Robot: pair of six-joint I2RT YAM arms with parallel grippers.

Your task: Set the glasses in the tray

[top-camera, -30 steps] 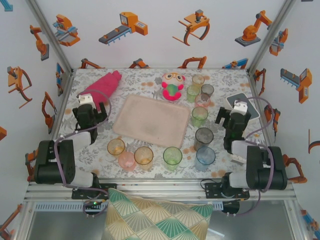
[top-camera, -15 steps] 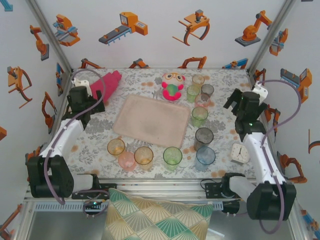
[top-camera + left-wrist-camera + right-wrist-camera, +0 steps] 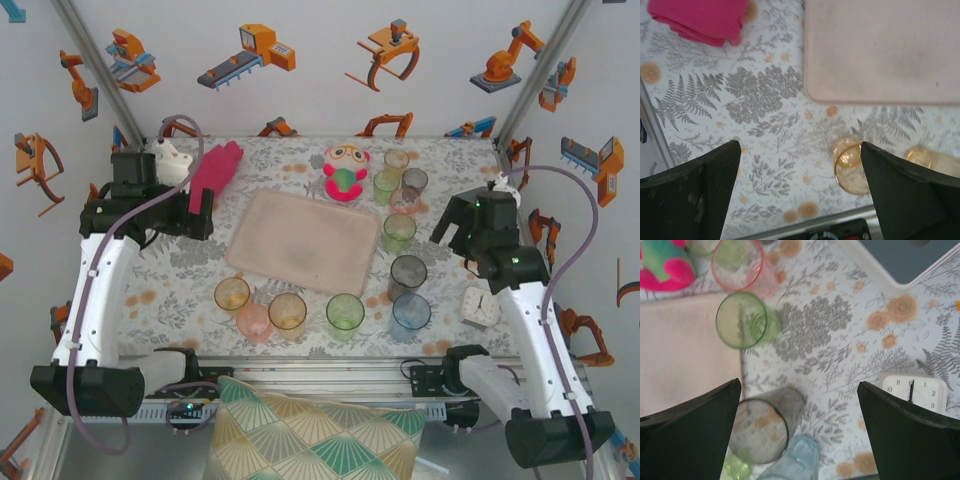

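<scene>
The beige-pink tray (image 3: 300, 240) lies bare mid-table; its corner also shows in the left wrist view (image 3: 880, 50). Several glasses stand around it: orange (image 3: 232, 294), pink (image 3: 254, 322), amber (image 3: 287, 311) and green (image 3: 345, 312) along the front, blue (image 3: 411, 312), grey (image 3: 408, 271) and green (image 3: 399, 232) to its right. My left gripper (image 3: 190, 215) hangs open above the table left of the tray, with the orange glass (image 3: 852, 165) by its right finger. My right gripper (image 3: 799, 385) hovers open above the table right of the glasses, holding nothing.
A magenta cloth (image 3: 210, 172) lies back left and a red-green plush toy (image 3: 346, 172) behind the tray. More glasses cluster at the back right (image 3: 400, 180). A white clock (image 3: 915, 390) and a grey-white box (image 3: 900, 260) sit at the right.
Both arms have unfolded from their low folded pose and risen higher above the table. Both grippers turned as they rose.
</scene>
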